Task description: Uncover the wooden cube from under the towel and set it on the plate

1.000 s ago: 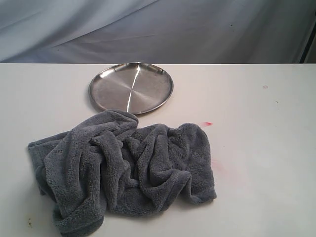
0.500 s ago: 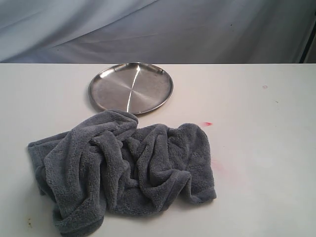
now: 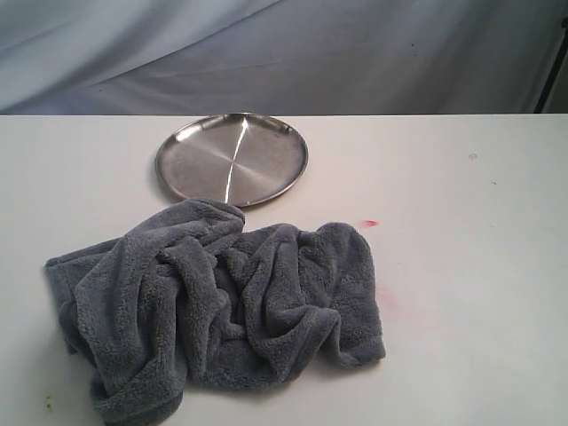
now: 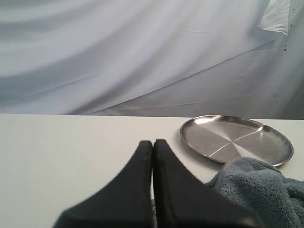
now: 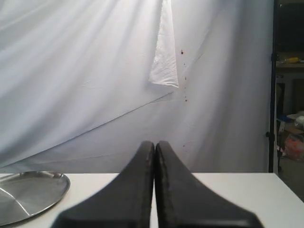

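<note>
The dark grey towel lies crumpled on the white table, in front of the silver plate, its far fold just touching the plate's near rim. The wooden cube is hidden. Neither gripper shows in the exterior view. In the left wrist view my left gripper is shut and holds nothing, with the plate and a corner of the towel beyond it. In the right wrist view my right gripper is also shut and holds nothing, with the plate's edge off to one side.
A white table carries a small red mark and a faint pink smear right of the towel. A grey-white cloth backdrop hangs behind the table's far edge. A dark stand shows at the far right.
The whole exterior picture has shifted a few pixels to the left; towel and plate keep the same places relative to each other. No arm has come into that view.
</note>
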Available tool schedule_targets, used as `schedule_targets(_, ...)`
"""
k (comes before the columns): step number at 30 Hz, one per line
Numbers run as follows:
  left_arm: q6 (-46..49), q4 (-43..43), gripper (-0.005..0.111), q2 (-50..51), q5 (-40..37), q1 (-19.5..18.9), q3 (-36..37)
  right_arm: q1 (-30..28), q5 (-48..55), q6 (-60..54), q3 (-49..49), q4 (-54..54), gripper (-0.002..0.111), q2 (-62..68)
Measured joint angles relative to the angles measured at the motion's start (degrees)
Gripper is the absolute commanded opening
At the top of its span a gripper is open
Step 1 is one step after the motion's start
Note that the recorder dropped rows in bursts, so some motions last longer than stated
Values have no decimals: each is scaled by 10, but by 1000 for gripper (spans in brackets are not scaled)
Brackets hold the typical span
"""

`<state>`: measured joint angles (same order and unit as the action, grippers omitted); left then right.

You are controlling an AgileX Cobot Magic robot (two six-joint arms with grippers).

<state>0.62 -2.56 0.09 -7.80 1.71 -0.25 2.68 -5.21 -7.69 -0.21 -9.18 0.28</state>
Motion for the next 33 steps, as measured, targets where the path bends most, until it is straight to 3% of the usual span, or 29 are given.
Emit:
schedule_targets(10, 0, 0, 1, 0, 0, 0, 0, 0, 19, 17, 0, -101, 0, 0)
schedule_targets(22, 0, 0, 1, 0, 0, 0, 0, 0, -59, 88, -32, -131, 0, 0)
schedule_targets(26, 0, 0, 1, 0, 0, 0, 0, 0, -13, 91, -107, -95, 0, -1)
schedule_targets(33, 0, 0, 1, 0, 0, 0, 0, 0, 173, 72, -240, -62, 0, -2)
